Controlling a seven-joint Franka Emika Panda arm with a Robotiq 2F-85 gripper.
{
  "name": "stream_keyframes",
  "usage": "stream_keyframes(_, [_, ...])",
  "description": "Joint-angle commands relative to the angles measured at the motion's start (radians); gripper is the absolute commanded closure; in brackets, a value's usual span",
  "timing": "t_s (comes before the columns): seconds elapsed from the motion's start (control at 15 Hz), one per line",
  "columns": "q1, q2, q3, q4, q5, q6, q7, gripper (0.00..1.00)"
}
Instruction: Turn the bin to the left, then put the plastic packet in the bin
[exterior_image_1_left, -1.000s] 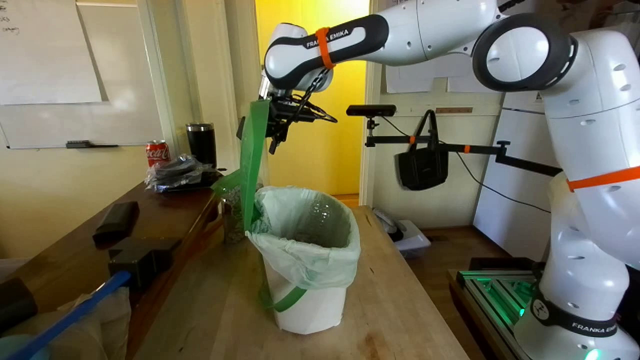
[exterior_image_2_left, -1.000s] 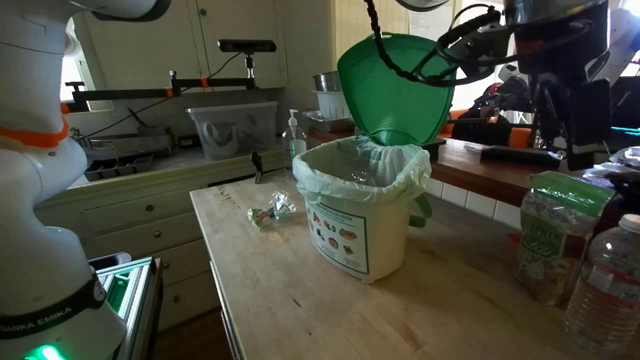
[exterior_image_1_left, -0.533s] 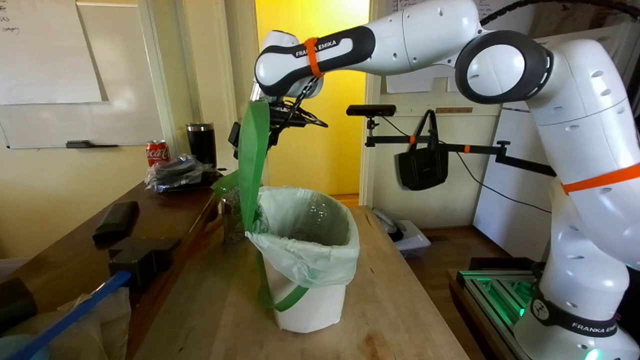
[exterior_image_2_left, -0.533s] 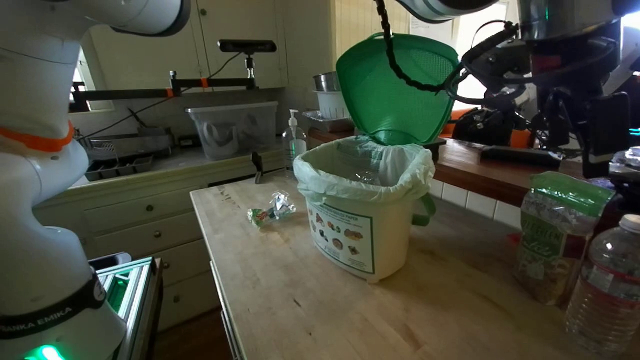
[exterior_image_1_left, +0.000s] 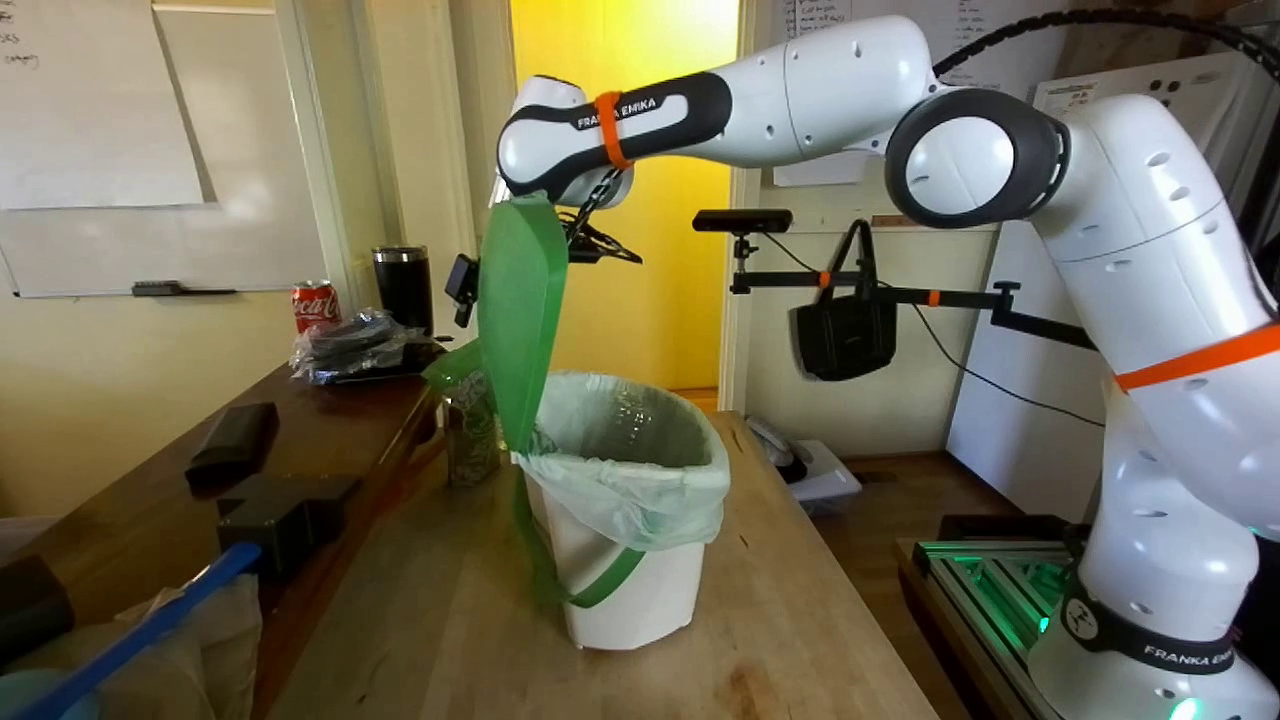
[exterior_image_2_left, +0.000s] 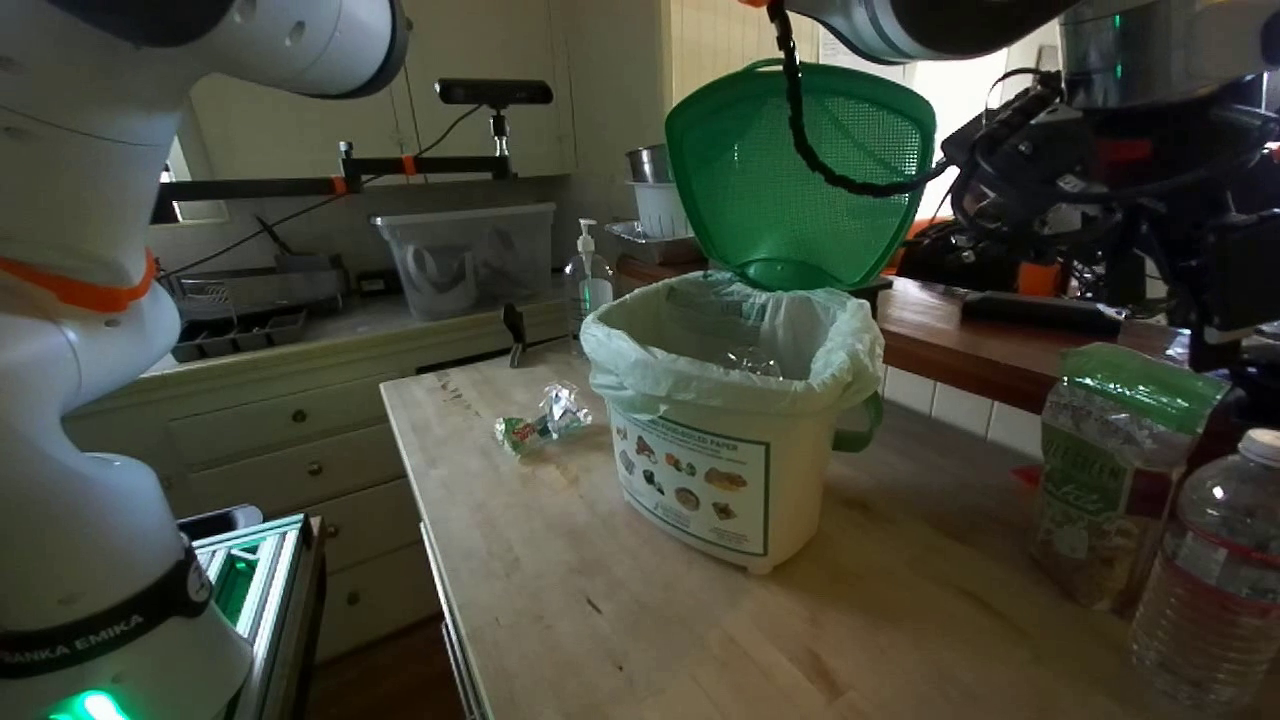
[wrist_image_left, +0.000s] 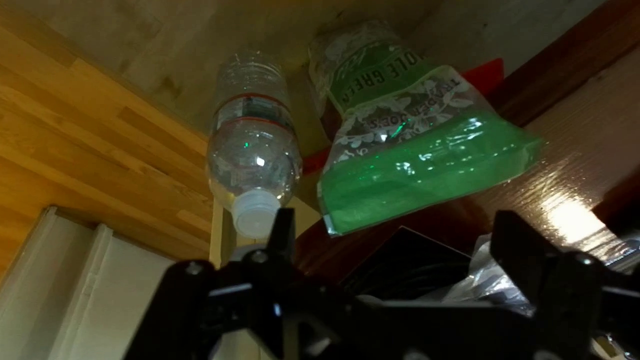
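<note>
The white bin (exterior_image_1_left: 640, 595) stands upright on the wooden table. Its green lid (exterior_image_1_left: 522, 320) is open and upright, and a pale green liner (exterior_image_2_left: 645, 375) covers the rim. Its picture label (exterior_image_2_left: 690, 485) shows in an exterior view. A small crumpled clear-and-green plastic packet (exterior_image_2_left: 545, 418) lies on the table beside the bin; it is out of the wrist view. My gripper (wrist_image_left: 392, 220) is open with nothing between its fingers. It is on the lid side of the bin, mostly hidden behind the lid in an exterior view. Whether the arm touches the lid I cannot tell.
A green-topped food bag (wrist_image_left: 400, 145) and a clear water bottle (wrist_image_left: 252, 165) stand near my gripper. A darker wooden counter (exterior_image_1_left: 340, 440) runs along the table, with a tumbler (exterior_image_1_left: 403, 290) and a cola can (exterior_image_1_left: 315, 305). A pump bottle (exterior_image_2_left: 588, 285) stands at the far end.
The arm has lowered and moved farther out past the lid. The bin has turned and shifted slightly, its lid showing wider and its label swung round. The packet has not moved.
</note>
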Motion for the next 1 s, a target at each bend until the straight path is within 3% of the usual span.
stream_keyframes(0.0, [-0.024, 0.056, 0.020, 0.068, 0.053, -0.006, 0.043, 0.00])
stream_keyframes(0.93, [-0.016, 0.098, 0.024, 0.059, 0.086, 0.040, 0.149, 0.00])
